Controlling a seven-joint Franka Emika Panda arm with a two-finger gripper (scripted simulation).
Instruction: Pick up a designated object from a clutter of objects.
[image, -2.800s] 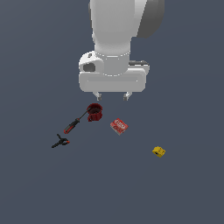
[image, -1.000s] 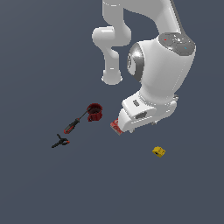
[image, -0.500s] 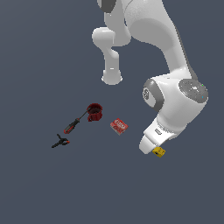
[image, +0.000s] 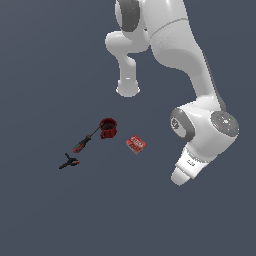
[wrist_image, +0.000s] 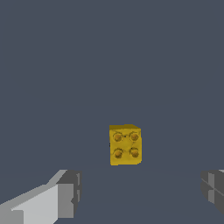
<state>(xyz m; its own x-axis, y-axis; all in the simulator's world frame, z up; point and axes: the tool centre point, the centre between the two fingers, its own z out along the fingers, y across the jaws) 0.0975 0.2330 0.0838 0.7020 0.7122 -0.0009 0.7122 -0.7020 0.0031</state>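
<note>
The designated object is a small yellow block (wrist_image: 125, 145) with four studs on top. It shows only in the wrist view, lying on the dark floor between and just ahead of my two grey fingers (wrist_image: 70, 192). My gripper (wrist_image: 140, 190) is open and empty, the fingers wide apart. In the exterior view the arm's hand (image: 186, 167) hangs low over the floor at the exterior view's right and hides the yellow block. The rest of the clutter lies apart: a red mug (image: 107, 128), a red-handled screwdriver (image: 83, 143), a black-and-red clamp (image: 69, 162) and a flat red box (image: 136, 144).
The arm's white base (image: 128, 89) stands behind the clutter. The red box is the nearest other item to the hand, toward the exterior view's left. The floor is a uniform dark grey surface.
The arm has swung from above the red mug and red box over to the exterior view's right and down. The hand now covers the yellow block, which showed in the earlier frames.
</note>
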